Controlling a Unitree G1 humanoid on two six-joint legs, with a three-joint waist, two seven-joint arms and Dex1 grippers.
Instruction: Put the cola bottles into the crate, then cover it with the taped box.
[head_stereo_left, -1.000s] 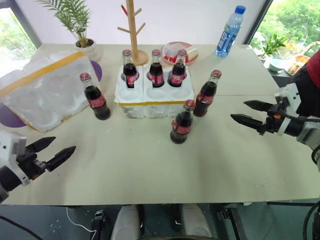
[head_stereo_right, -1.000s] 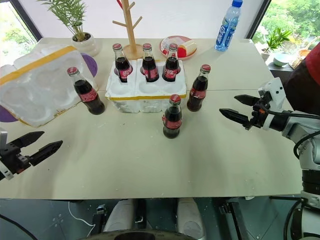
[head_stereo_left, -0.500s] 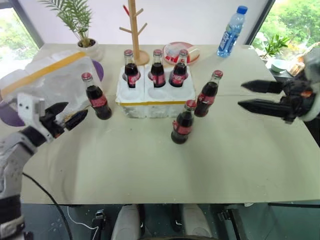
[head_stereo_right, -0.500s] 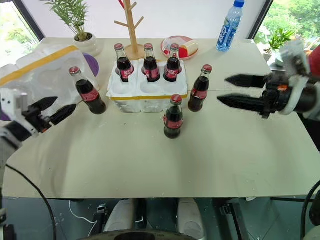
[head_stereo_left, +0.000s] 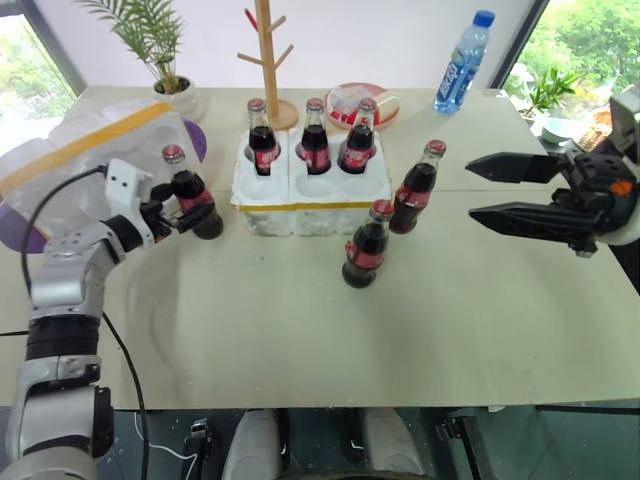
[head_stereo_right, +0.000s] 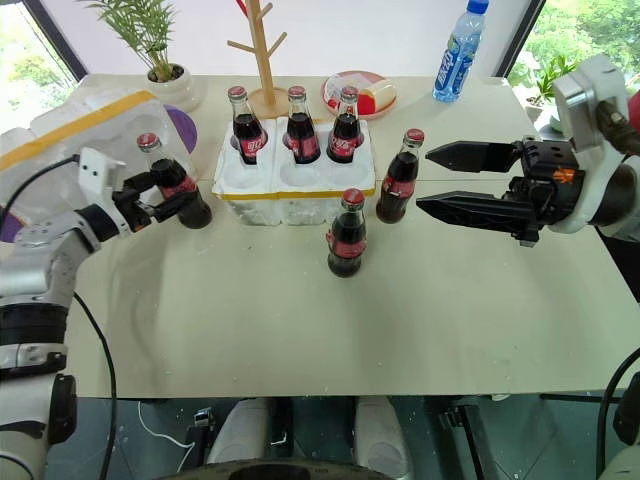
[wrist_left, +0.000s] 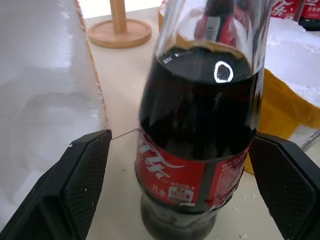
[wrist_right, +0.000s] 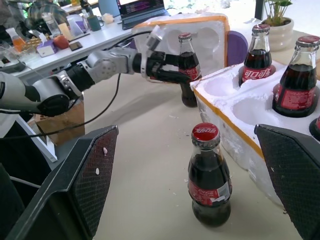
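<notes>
The left gripper (head_stereo_left: 183, 210) is now reaching in around the lone cola bottle (head_stereo_left: 193, 193) at about nine o'clock of the crate (head_stereo_left: 308, 190); a second ago it was hanging low by the near table edge, well short of any bottle. Its fingers (wrist_left: 80, 185) are standing apart, one on each side of the bottle's red label, with a clear gap only on the left side, so nothing is being gripped yet. That bottle is standing upright on the table (head_stereo_left: 320, 320), between the taped box (head_stereo_left: 85, 175) and the crate, just where it stood before.

The right gripper (head_stereo_left: 500, 190) is hovering wide apart at about three o'clock of the crate, higher than a second ago and now pointing across the table toward the bottles, holding nothing. Nearest it, a bottle (head_stereo_left: 415, 188) is standing at the crate's right corner, and another (head_stereo_left: 365, 245) is standing in front of the crate at about six o'clock; neither has moved.

Three bottles (head_stereo_left: 313, 137) are sitting in the crate's far row of wells, while the near row is lying open, unchanged. The taped box is lying tilted at the table's left edge, at about nine o'clock, its hollow side facing the crate, as before. Beyond the crate, a wooden stand (head_stereo_left: 266, 60) is rising at twelve o'clock and a water bottle (head_stereo_left: 460, 62) at about two.
</notes>
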